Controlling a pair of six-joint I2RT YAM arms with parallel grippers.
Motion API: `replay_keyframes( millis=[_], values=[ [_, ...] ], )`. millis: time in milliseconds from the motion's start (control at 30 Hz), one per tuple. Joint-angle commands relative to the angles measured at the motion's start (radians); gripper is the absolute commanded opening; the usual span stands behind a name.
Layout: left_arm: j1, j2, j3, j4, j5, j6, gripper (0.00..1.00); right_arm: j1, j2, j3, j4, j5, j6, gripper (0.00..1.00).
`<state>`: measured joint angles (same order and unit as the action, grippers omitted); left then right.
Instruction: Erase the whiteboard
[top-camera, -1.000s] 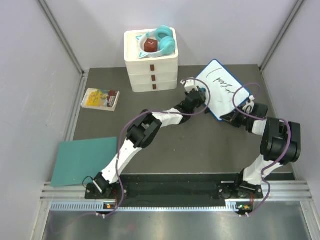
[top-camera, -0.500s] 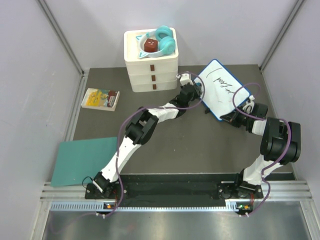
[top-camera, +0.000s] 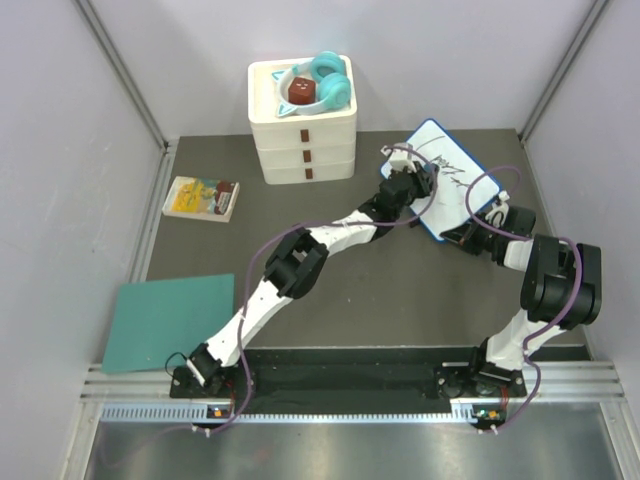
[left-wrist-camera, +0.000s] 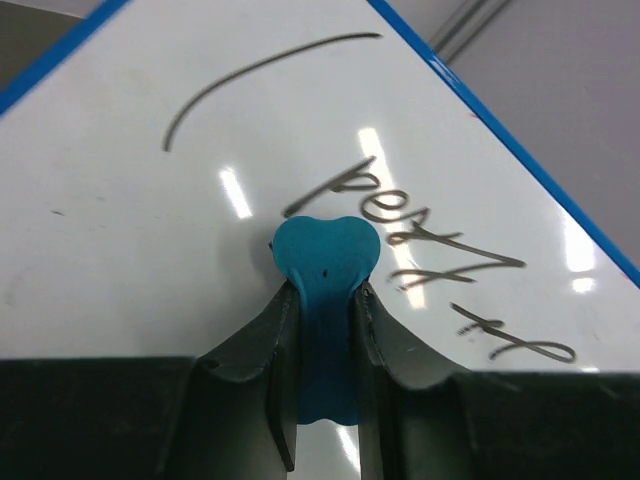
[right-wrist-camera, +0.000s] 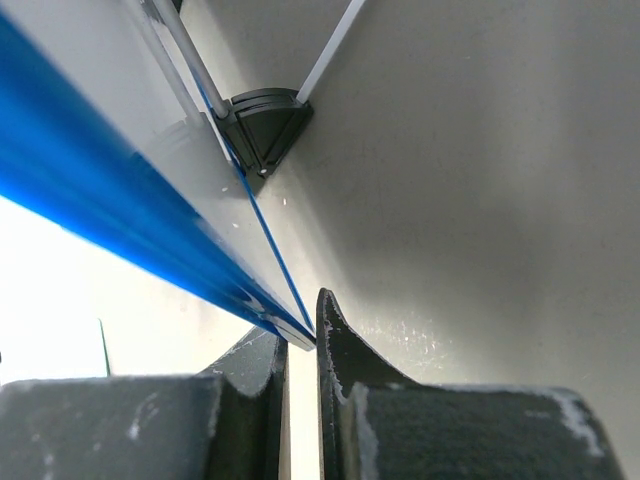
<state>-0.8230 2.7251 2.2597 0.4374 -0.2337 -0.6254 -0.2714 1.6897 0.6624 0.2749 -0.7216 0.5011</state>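
Grey walls close in a dark table (top-camera: 400, 290), and the whiteboard (top-camera: 455, 165) sits toward 1 o'clock on it, propped at a tilt. The right hand (right-wrist-camera: 300, 345) is clenched on the board's blue rim (right-wrist-camera: 120, 220) at its 6 o'clock corner, bracing it.

The change is in the left arm. A second ago its hand hung at the board's 9 o'clock edge, and half a second ago it had drifted just off that edge, toward the drawer box (top-camera: 302, 135). Now the left hand (left-wrist-camera: 322, 290) is over the white face itself. It is pinched tight on a small teal eraser (left-wrist-camera: 323, 255), whose rounded tip lies at the start of the scribbled pen marks (left-wrist-camera: 420, 250).

The tip seems to press on the surface, though the wrist view cannot quite settle whether it touches. The long curved stroke (left-wrist-camera: 260, 70) toward 11 o'clock and the scribble running to 4 o'clock both look intact.

My reading is that the approach is done and wiping is only just beginning. Nearly all of the erasing is yet to come.
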Motion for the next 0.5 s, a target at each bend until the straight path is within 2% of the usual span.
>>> replay_keyframes(
  millis=[0, 167, 300, 467],
  values=[
    [-0.087, 0.035, 0.001, -0.069, 0.123, -0.003, 0.00, 0.011, 0.033, -0.044, -0.204, 0.056, -0.044, 0.00],
    [-0.146, 0.032, 0.000, -0.101, 0.158, 0.012, 0.00, 0.011, 0.031, -0.044, -0.203, 0.056, -0.042, 0.00],
    [-0.194, -0.005, -0.061, -0.069, 0.178, 0.036, 0.00, 0.011, 0.031, -0.046, -0.203, 0.056, -0.042, 0.00],
    [-0.251, -0.016, -0.037, -0.085, 0.126, 0.216, 0.00, 0.011, 0.027, -0.047, -0.201, 0.057, -0.041, 0.00]
  ],
)
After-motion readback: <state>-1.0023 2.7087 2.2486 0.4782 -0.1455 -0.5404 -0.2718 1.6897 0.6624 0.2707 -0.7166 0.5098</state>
